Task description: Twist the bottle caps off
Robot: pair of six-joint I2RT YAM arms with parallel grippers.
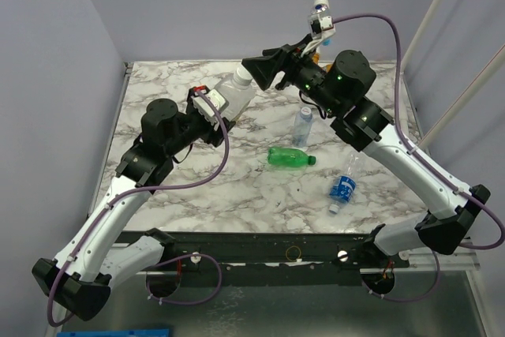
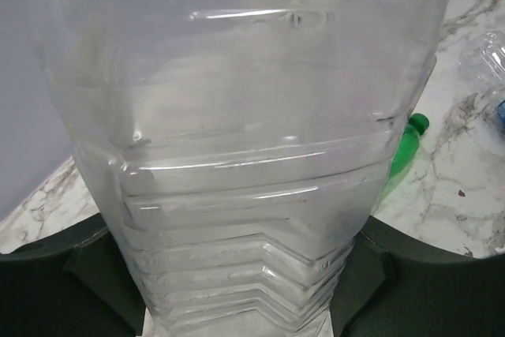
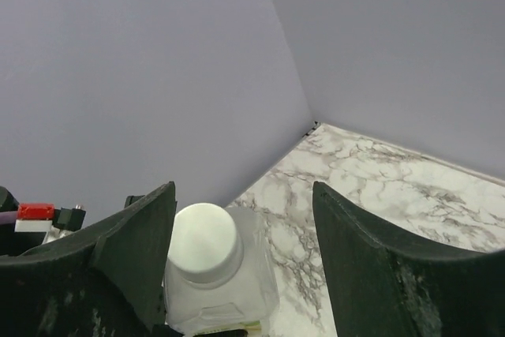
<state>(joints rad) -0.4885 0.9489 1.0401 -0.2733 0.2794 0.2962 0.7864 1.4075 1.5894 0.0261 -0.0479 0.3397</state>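
**No cap off yet: tall bottle presented, three more waiting**

Nearest you, the lying blue-labelled bottle (image 1: 343,187) rests on its side on the desk (image 1: 197,187). Its long axis runs diagonally from near-left to far-right, and its neck end is too small to read. Just beyond it, the green bottle (image 1: 288,157) also lies on its side, with its long axis across the desk. Its green cap (image 1: 312,160) is on and points toward your right arm's side. Behind that, the standing blue-labelled bottle (image 1: 302,125) looks upright, neck upward, and seems to be closed.

Farthest out, your left end effector (image 2: 241,266) is clenched on the lower body of the tall clear bottle (image 1: 237,86), over the far middle of the desk. The bottle's base clears the surface. Its long axis slants from the left end effector toward the right one, neck leading. The white cap (image 3: 203,242) sits fully on that neck. Your right end effector (image 3: 245,242) is released. Its jaws are just short of the cap, one pad close to it and the other clearly apart.

No loose cap shows anywhere, so you are likely at the very start. The tall bottle's cap comes first, and the other three bottles look untouched.
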